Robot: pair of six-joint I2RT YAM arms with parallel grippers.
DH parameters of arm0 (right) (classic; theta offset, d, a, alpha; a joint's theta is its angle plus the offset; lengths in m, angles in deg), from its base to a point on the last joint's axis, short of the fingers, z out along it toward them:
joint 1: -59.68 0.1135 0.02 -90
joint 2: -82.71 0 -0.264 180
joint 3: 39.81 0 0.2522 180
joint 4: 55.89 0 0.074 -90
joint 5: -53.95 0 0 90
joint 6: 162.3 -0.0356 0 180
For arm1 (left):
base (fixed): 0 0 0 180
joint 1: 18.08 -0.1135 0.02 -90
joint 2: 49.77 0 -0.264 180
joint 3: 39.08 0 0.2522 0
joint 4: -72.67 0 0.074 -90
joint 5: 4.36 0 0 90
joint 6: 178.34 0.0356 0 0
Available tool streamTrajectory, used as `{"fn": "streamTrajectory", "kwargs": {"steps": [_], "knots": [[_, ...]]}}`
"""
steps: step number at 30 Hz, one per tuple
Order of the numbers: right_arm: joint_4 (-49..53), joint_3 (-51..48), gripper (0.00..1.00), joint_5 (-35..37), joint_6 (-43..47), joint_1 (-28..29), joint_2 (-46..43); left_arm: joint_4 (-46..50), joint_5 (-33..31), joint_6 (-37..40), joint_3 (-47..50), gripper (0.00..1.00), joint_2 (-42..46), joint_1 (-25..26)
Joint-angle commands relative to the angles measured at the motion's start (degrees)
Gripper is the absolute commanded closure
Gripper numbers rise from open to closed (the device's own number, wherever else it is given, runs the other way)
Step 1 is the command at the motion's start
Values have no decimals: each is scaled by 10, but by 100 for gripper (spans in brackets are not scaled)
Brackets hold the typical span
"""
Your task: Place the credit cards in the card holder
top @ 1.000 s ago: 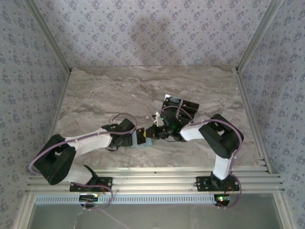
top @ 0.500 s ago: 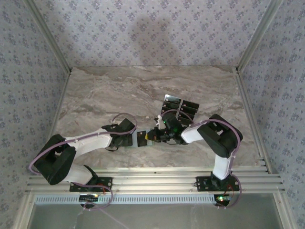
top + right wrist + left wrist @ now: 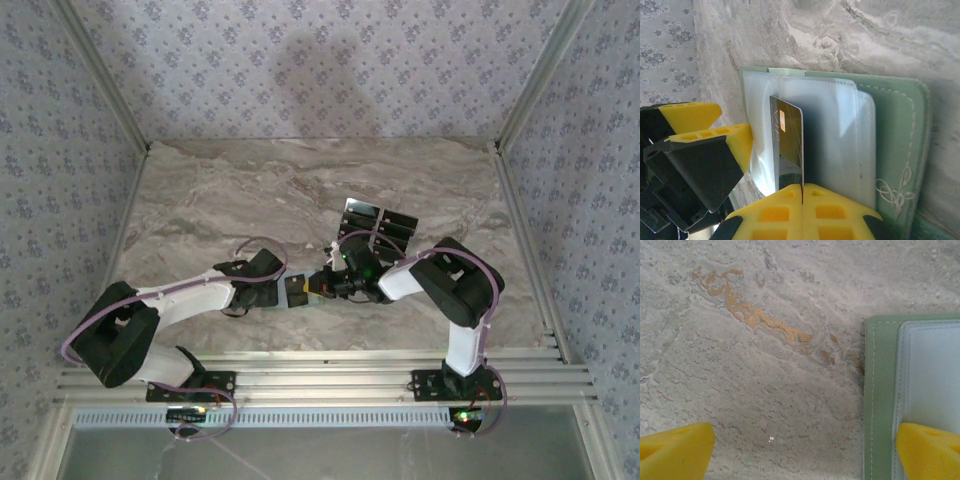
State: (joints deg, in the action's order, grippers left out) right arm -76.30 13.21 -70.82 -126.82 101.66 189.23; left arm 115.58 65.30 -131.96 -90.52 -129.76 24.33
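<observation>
Card holder [image 3: 900, 135] lay open and flat on the marble table [image 3: 220, 200], near its front edge between the two grippers; pale green cover with stitched border, clear sleeves [image 3: 825, 135] uppermost; right gripper [image 3: 802, 192] was clamped on one dark card [image 3: 789, 145], held slanted, nearly flat, gold chip facing upward; card's far end reached over the sleeves, whether it had entered a pocket could not be told; left gripper [image 3: 802, 455] stood wide, one yellow pad [image 3: 930, 452] over the sleeve edge of the holder, the other pad over bare marble; contact of the pad with the sleeve not certain; remaining credit cards [image 3: 380, 222] lay together on the table behind the right gripper, apart from the holder.
</observation>
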Motion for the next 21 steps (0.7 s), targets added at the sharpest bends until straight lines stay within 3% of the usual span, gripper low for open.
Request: {"fn": "streamTrajectory", "kwargs": {"steps": [1, 21], "knots": [[7, 2, 100, 23, -12, -4, 14, 28, 0, -1, 16, 6, -15, 1], [9, -33, 100, 44, -25, -10, -14, 26, 0, 1, 15, 6, -18, 1]]}}
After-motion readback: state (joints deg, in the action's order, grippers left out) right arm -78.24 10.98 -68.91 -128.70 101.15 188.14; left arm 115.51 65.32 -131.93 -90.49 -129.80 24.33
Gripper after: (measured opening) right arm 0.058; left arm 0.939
